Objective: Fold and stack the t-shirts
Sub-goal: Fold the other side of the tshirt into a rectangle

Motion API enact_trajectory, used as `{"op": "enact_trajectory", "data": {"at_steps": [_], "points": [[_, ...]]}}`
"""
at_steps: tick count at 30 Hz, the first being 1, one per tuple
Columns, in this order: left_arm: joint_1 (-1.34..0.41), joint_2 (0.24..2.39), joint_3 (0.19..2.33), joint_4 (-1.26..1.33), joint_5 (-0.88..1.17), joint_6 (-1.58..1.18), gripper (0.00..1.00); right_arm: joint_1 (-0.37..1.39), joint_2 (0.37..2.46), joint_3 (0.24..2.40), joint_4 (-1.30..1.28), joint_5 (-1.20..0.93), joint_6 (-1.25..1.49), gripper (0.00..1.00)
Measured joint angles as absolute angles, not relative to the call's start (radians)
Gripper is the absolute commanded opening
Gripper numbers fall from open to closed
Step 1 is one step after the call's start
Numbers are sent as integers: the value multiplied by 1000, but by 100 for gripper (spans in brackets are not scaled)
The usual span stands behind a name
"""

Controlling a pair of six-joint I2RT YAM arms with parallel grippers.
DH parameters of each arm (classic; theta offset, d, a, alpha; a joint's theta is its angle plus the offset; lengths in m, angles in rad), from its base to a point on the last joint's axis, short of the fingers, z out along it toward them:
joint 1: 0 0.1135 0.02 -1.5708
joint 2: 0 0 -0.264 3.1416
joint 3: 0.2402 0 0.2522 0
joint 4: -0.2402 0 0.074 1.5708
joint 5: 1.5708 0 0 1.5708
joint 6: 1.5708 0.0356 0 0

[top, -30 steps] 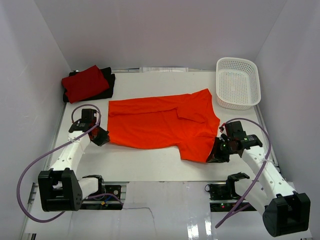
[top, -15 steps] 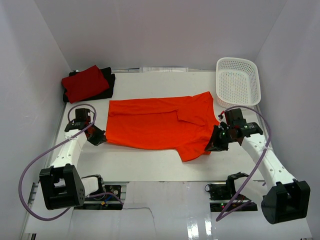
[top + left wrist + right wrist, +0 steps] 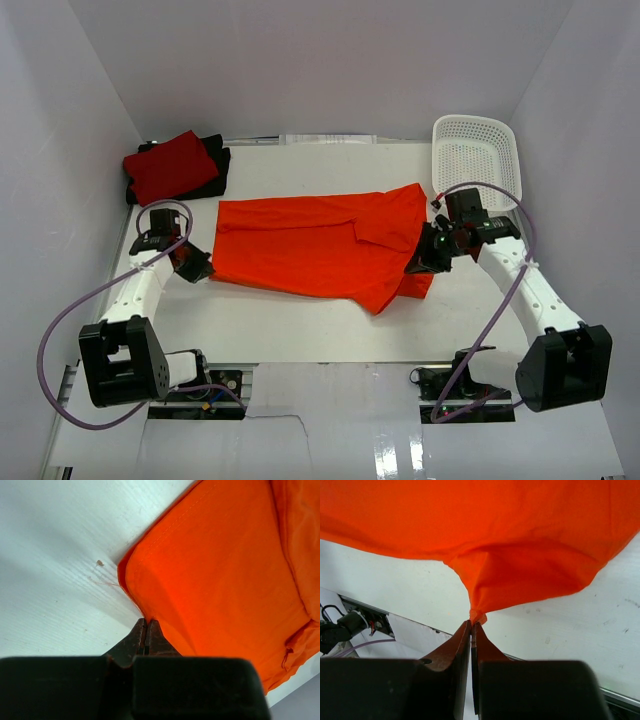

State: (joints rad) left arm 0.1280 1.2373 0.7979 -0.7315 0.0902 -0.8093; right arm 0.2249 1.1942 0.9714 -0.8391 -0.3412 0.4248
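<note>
**A:** Where is the orange t-shirt (image 3: 310,250) relative to the basket (image 3: 478,120)?

**B:** It is spread on the table (image 3: 300,325) to the left of the basket. One end reaches just beside the basket's near left corner, and the rest stretches away from it across the middle of the table.

**A:** Is it flat?

**B:** Mostly. The corner on the basket's side, toward the arms, is raised off the table. From the right wrist the cloth draws up into a peak with white table showing beneath it.

**A:** What is the right gripper (image 3: 418,262) doing?

**B:** It sits just in front of the basket, on the near side. Its fingers are pressed together on that peak of orange cloth, with a small tuft pinched between the tips.

**A:** And the left gripper (image 3: 197,268)?

**B:** It is well apart from the basket, at the near corner of the shirt's farthest end. The left wrist view shows its fingers closed tight against each other, and the shirt's hem runs right into the tips, so it looks clamped on the edge there.

**A:** And the other shirts?

**B:** The crimson t-shirt (image 3: 170,165) lies folded on top of the black t-shirt (image 3: 218,172). They sit well apart from the basket, at the opposite far corner of the table and about level with it. Neither gripper touches them.
</note>
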Motion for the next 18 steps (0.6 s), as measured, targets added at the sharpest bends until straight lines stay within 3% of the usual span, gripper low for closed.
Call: {"op": "enact_trajectory", "data": {"at_steps": [18], "points": [[175,1412,853,-649,166,-847,0,225,1536,1344,-765,-282,363,8]]}}
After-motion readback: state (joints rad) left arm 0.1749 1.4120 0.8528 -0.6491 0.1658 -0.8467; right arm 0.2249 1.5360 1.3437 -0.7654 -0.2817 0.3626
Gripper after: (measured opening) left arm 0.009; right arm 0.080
